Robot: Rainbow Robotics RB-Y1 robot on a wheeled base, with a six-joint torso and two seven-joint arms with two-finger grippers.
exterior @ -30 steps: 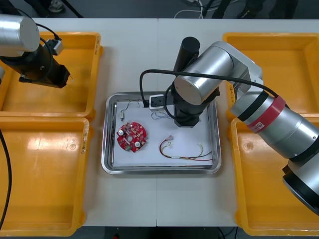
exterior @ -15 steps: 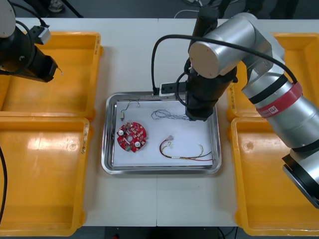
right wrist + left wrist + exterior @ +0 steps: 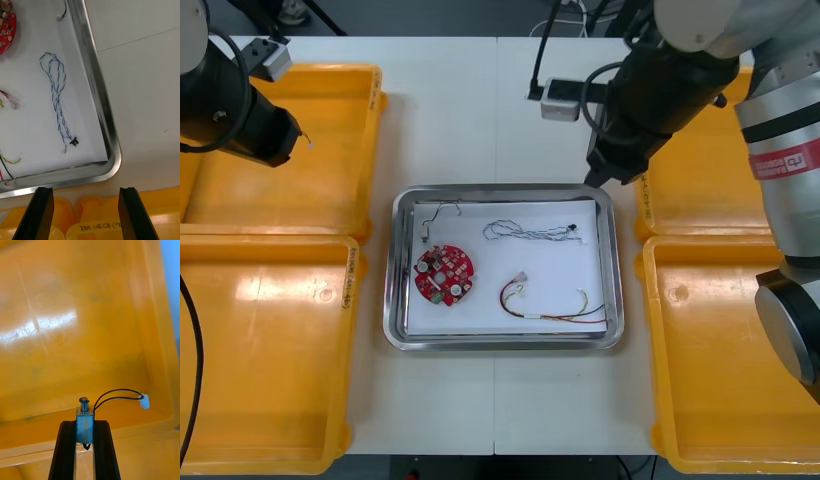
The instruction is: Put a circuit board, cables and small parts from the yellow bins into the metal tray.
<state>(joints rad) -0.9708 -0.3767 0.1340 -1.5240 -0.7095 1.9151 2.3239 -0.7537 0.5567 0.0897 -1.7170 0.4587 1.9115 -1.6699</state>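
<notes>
Table (image 3: 500, 110): four bins (image 3: 280, 350), one tray (image 3: 392, 290), left gripper's (image 3: 84, 423) one small metal part (image 3: 84, 417)

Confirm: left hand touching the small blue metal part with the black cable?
Touching. Left wrist view: left hand clamps small blue metal part, no gap.

I've got the light table (image 3: 442, 120) under it all, its seam (image 3: 496, 110) running twelve to six down the middle, and dark floor (image 3: 430, 15) beyond the far edge up at twelve.

The light table (image 3: 480, 110) bears the metal tray (image 3: 393, 300) between four yellow bins (image 3: 270, 350).
</notes>
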